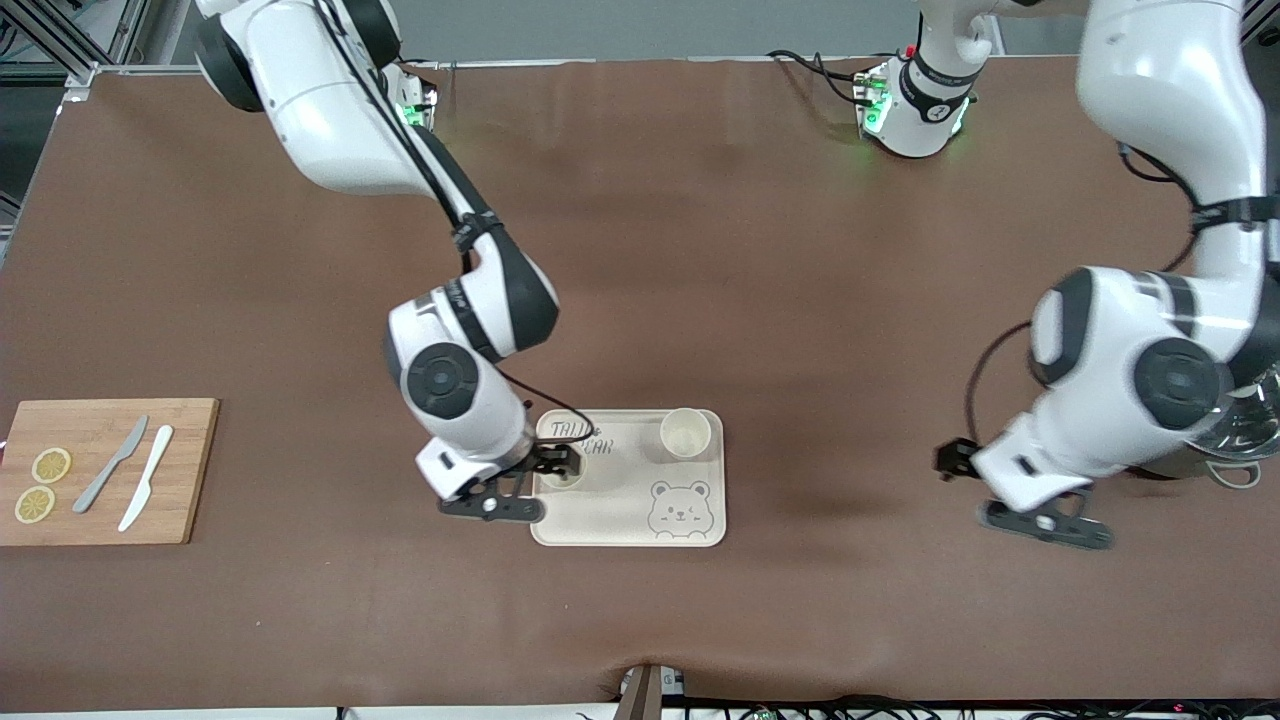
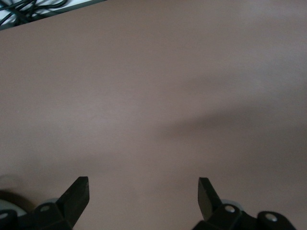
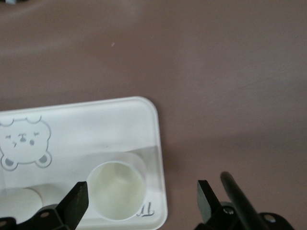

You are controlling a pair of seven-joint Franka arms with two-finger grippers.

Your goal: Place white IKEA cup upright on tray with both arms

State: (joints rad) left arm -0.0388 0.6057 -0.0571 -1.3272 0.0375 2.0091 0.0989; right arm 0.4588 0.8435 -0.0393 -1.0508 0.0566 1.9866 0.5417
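The cream tray [image 1: 610, 520] with the bear drawing lies mid-table, nearer the front camera. One white cup [image 1: 685, 432] stands upright on its corner toward the left arm's end. A second white cup [image 3: 116, 190] stands upright on the tray's lettered corner, mostly hidden under the right hand in the front view [image 1: 566, 476]. My right gripper [image 3: 141, 191] is open, over this cup and not gripping it; it also shows in the front view [image 1: 555, 465]. My left gripper [image 2: 143, 187] is open and empty, over bare table at the left arm's end [image 1: 1045, 525].
A wooden cutting board [image 1: 190, 470] with two lemon slices [image 1: 50, 465], a grey knife [image 1: 112, 465] and a white knife [image 1: 147, 478] lies at the right arm's end. A metal pot [image 1: 1245, 430] shows partly under the left arm.
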